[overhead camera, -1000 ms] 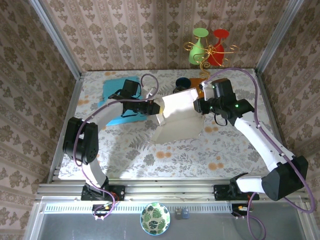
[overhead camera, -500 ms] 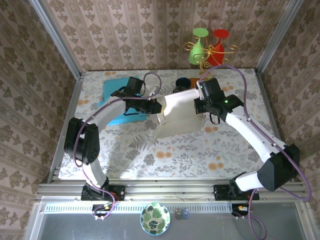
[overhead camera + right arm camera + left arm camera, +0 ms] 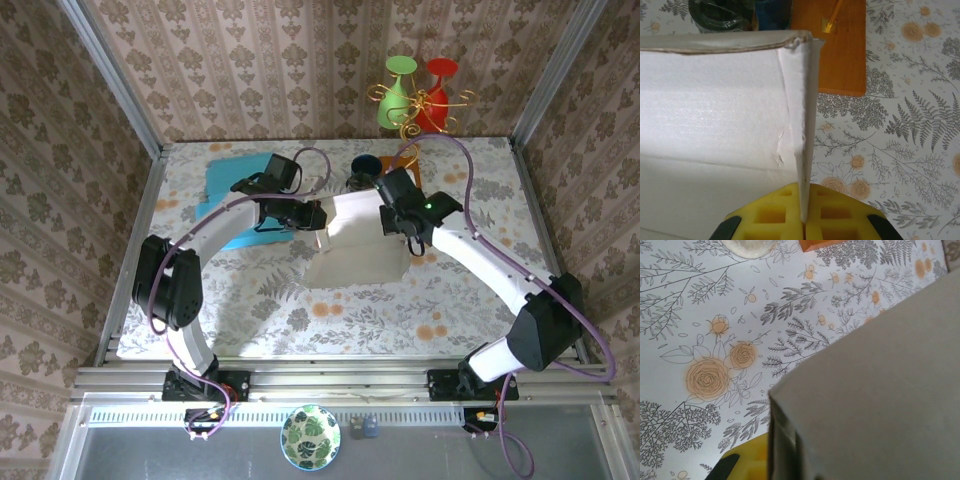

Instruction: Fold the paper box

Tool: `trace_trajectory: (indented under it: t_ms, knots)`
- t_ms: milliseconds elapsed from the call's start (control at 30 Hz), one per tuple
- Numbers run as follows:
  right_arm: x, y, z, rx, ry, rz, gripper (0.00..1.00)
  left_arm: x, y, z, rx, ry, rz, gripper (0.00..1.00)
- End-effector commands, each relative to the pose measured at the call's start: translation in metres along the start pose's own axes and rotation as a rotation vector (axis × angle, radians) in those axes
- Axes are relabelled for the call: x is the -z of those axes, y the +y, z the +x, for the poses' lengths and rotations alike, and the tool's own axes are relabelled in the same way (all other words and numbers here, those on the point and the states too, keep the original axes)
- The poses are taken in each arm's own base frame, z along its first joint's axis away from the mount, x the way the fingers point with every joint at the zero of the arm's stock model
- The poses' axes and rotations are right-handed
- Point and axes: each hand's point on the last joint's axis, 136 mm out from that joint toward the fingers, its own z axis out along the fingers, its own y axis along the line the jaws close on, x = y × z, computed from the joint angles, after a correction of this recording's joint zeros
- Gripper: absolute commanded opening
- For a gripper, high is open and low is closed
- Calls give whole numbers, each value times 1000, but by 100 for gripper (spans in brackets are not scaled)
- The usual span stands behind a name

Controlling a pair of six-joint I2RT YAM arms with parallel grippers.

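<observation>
Mid-fold, w/ paper box (image 3: 355, 238) mid-table btwn the two arms, long axis running left-right across the top view. Pinned at both ends: left gripper (image 3: 316, 214) on the box's left edge, right gripper (image 3: 804, 222) on its right wall. So nearest arm per side = its own, no reaching across.

Right wrist view: upright side wall (image 3: 805, 115) seen edge-on, running straight out from btwn the yellow pads (image 3: 770, 215). Pads closed tight on its near edge (no gap visible either side of the card). White inner face of the box lying left of that wall; orange board (image 3: 840, 45) and dark jar (image 3: 722, 12) just beyond the far corner.

Left wrist view: grey outer face at lower right, corner edge dropping toward the fingers, one yellow pad (image 3: 747, 462) just left of it. Looks squeezed shut on that panel, 2nd pad hidden behind card.

Pose: right arm in a long arc from the near-right base, wrist turned toward far-left; left arm bowed round from near-left, wrist pointing right into the box.

Coming move prob. turns on the wall lying in line w/ the right fingers — needs an inward wrist swing to hinge it along the crease. Jar close behind = possible knock.
</observation>
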Motion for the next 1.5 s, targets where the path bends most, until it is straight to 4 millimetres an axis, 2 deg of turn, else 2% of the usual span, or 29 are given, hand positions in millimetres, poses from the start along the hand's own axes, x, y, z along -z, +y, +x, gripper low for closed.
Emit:
trace_trajectory:
  t_ms: [0,333,567,700,967,1033,1133,1267,1400,1467]
  knots:
    - [1,-8,7,-76,21,96,0,7,-9,-14,22,-47,-32,0]
    - [2,-28,27,-119,60,320,0,1,-6,-12,101,-48,-78,0]
    - [-1,-16,34,-69,86,382,0,0,-4,-9,109,-42,-94,0]
    - [-1,-14,35,-34,102,446,0,-1,-5,-11,109,-47,-89,0]
    - [-1,-9,36,-54,106,460,0,-2,-4,-11,117,-48,-90,0]
    - [-3,-4,39,-83,114,431,0,-3,-3,-11,122,-47,-90,0]
    - [-12,24,42,-128,88,217,0,-4,-2,-10,124,-47,-91,0]
    - [-3,24,34,-181,33,123,0,-1,-2,-8,114,-53,-98,0]
    - [-5,25,33,-220,41,-10,0,0,-3,-5,99,-55,-93,0]
    - [-5,17,33,-249,53,-35,6,1,-3,-3,93,-51,-98,0]
